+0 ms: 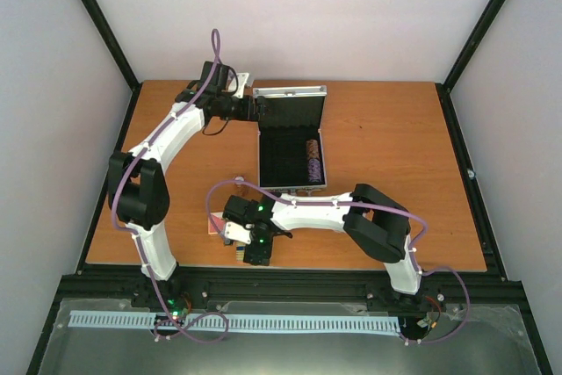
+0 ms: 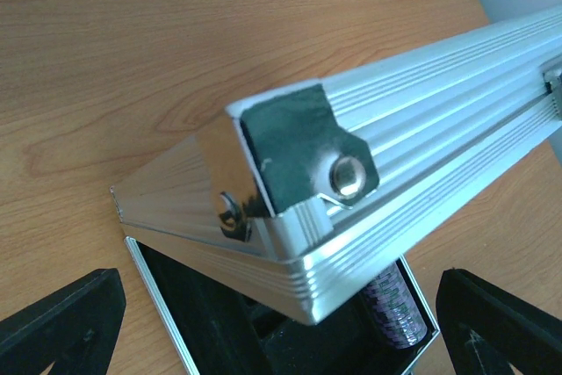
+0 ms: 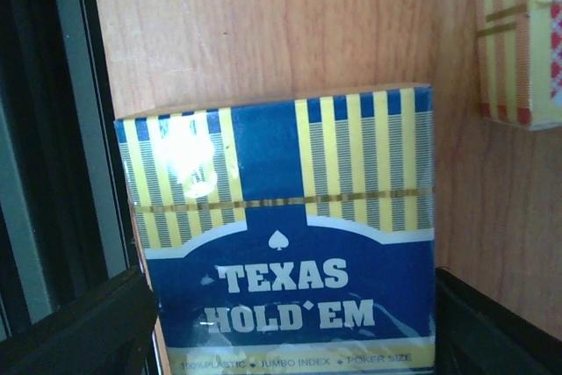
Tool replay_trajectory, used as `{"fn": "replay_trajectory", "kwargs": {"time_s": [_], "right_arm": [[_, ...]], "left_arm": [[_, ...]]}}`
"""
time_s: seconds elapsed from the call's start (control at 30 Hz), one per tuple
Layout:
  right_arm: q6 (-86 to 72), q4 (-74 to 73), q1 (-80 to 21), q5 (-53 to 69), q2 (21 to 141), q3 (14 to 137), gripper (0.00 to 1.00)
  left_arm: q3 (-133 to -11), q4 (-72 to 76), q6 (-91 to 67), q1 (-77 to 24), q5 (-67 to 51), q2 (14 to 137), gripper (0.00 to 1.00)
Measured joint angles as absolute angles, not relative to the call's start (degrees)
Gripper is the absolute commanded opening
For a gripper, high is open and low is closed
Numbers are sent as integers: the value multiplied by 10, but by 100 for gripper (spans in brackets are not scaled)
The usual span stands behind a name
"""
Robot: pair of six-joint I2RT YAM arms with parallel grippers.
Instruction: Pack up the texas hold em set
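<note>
The silver case [image 1: 290, 142] lies open mid-table with its lid [image 1: 290, 92] standing up at the back. A purple chip stack [image 1: 312, 162] rests in the black lining. My left gripper [image 1: 255, 108] is open at the lid's left corner [image 2: 299, 155], its black fingers [image 2: 61, 322] spread wide on either side. The chip stack [image 2: 395, 305] shows below that corner. At the front edge my right gripper [image 1: 251, 250] is down over the blue "TEXAS HOLD'EM" card deck [image 3: 281, 243]. That deck lies flat on the wood, and the right gripper [image 3: 294, 327] has its fingers [image 3: 83, 331] closing in on both long sides.
A red card deck [image 3: 522, 41] lies just beyond the blue one, seen by the right wrist and in the top view as a reddish box [image 1: 214, 227]. The table's black front rail [image 3: 53, 129] runs right beside the blue deck. Grey walls enclose the table.
</note>
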State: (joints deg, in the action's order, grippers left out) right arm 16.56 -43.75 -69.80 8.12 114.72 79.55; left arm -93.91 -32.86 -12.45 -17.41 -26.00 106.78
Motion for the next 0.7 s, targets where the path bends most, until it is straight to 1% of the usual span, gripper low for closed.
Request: {"fn": "replay_trajectory", "kwargs": {"time_s": [0.07, 0.1, 0.17, 0.2, 0.23, 0.3, 0.37, 0.53, 0.7], "right_arm": [[166, -437, -698, 79, 1147, 796, 75], [166, -437, -698, 79, 1147, 796, 71], [163, -439, -698, 77, 1147, 796, 58], [165, -440, -698, 76, 1147, 797, 50], [160, -443, -698, 75, 1147, 799, 45], [163, -448, -698, 71, 1147, 804, 43], [162, -452, -698, 66, 1147, 809, 38], [159, -461, -695, 62, 1142, 820, 37], [151, -487, -687, 58, 1107, 835, 36]], "left_arm": [[-939, -329, -124, -174, -260, 1068, 100], [-939, -329, -124, -174, -260, 1068, 100], [-939, -329, -124, -174, -260, 1068, 100], [-939, -329, -124, -174, -260, 1068, 100], [-939, -329, -124, -174, -260, 1068, 100], [-939, -329, -124, -174, -259, 1068, 100], [-940, -330, -124, -174, -258, 1068, 100], [-951, -332, -124, -174, -255, 1068, 100], [-971, -339, -124, -174, -253, 1068, 100]]}}
